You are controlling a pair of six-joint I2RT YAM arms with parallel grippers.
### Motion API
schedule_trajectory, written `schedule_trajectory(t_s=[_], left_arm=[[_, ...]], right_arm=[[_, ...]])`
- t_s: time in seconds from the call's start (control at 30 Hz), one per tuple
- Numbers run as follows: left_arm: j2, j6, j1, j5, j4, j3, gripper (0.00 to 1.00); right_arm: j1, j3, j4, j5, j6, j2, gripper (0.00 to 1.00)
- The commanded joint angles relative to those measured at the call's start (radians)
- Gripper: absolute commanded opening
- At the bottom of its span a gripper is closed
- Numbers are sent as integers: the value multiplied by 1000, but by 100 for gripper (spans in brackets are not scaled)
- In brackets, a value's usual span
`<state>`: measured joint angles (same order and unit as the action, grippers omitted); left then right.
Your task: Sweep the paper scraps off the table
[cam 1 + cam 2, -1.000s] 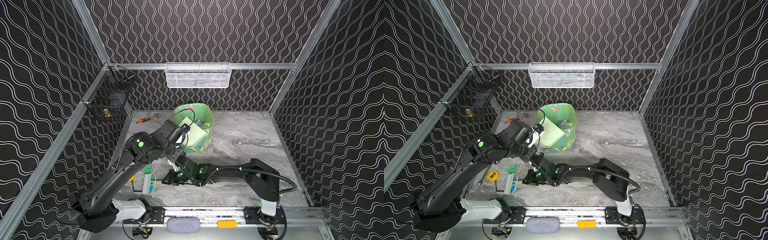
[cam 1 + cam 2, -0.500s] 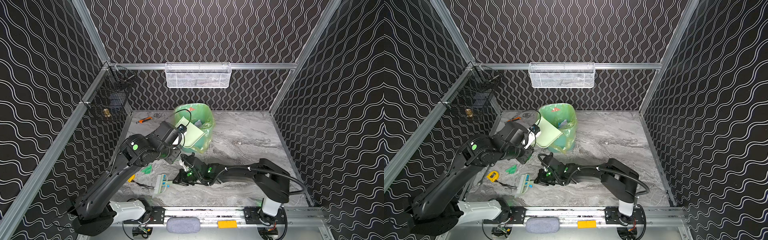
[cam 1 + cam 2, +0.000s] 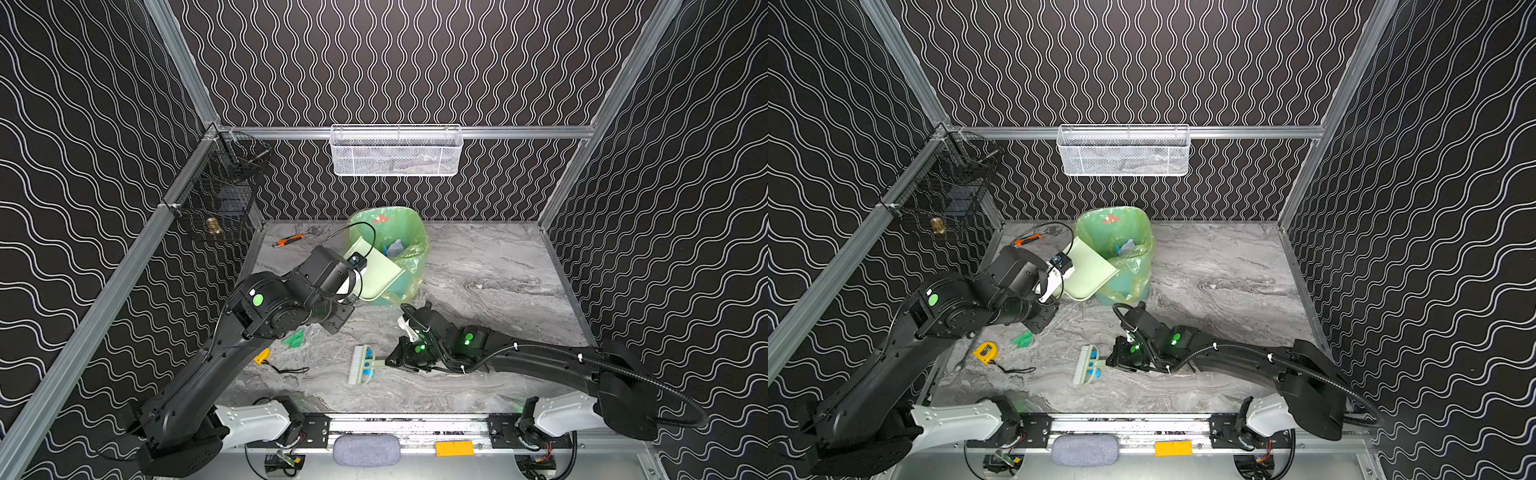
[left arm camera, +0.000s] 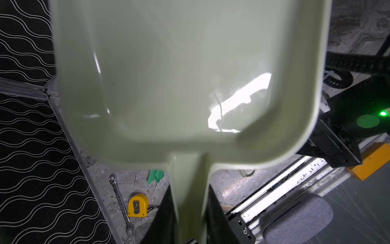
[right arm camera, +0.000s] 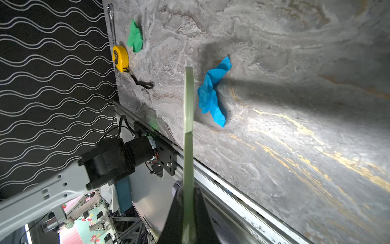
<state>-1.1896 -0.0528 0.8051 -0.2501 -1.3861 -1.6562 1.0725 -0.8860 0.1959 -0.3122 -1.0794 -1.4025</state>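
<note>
Near the front rail (image 3: pixel 415 424), the right pincer (image 5: pixel 186 211) was clamped on the brush (image 5: pixel 188 101) beside a blue scrap (image 5: pixel 213 93) on the desk (image 5: pixel 295 63); low, short strokes should suit. Farther lay a green scrap (image 5: pixel 135 37); beyond, the left pincer (image 4: pixel 190 202) gripped the dustpan (image 4: pixel 179 74) at the bin (image 3: pixel 409 249).

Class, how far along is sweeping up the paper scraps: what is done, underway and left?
Done: some scraps lie in the green-lined bin, and the dustpan looks empty. In hand: the left gripper holds the dustpan tipped at the bin; the right gripper holds the brush beside a blue scrap. Left: that blue scrap and a green scrap on the table.
</note>
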Motion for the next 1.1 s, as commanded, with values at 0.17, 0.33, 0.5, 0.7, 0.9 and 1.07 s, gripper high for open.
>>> schedule_trajectory(t_s=[0.17,0.33,0.5,0.7,0.9,1.07], left_arm=[[22,-22,1,90,-30,-2,11],[41,-26,9,143,-48,31,12],[52,-37,55,162,-66,73,12],[38,-64,160,158,-76,85,12],[3,-97,288,127,-74,101,12],[-23,-130,382,108,-65,127,13]], right_arm=[[2,-79,-22,-31,70,-127,0],[-53,-64,20,-33,118,-132,0],[-122,24,116,-65,180,-41,0],[-206,100,273,-86,255,91,0],[-300,110,440,-85,338,190,0],[-361,109,554,-77,395,252,0]])
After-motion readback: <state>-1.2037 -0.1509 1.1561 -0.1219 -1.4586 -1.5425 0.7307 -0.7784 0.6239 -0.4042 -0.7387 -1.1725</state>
